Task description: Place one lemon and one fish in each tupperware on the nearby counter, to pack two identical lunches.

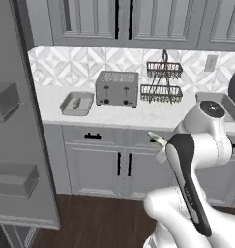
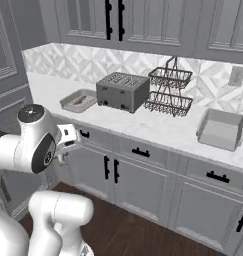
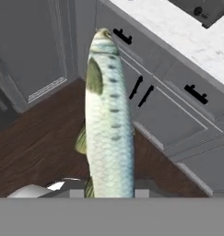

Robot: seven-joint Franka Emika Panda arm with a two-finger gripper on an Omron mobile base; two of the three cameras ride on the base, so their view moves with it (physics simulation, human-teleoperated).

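a pale silvery fish (image 3: pixel 109 124) is seen pinched by its tail end in the gripper (image 3: pixel 109 191), jaws closed tight on it, at the bottom centre of the hand view. the fish stretches up the middle of that frame, greenish fins on its sides, head toward the top, with dark wood floor and grey cabinet doors behind it. in the left base view just the tip of that fish (image 1: pixel 157 139) is spotted poking out left of the white arm, a bit right of centre, in front of the drawer fronts below the counter edge.

the counter (image 1: pixel 138 116) is stretched across the middle of the left base view. one tupperware (image 1: pixel 77 104) is sat on it at the left, just beside the toaster (image 1: pixel 117 88), and a small greyish thing is lying inside it, too small to tell for sure. same tray (image 2: pixel 79 100) is found left of centre in the right base view, again just left of the toaster. a second tupperware (image 2: pixel 221 129) is parked at the right of that view, well apart from the first, and looks bare inside. between toaster and second tray a two-tier wire basket rack (image 2: pixel 169 92) is stood against the patterned backsplash.

the gripper is held well short of the counter, out over the floor.
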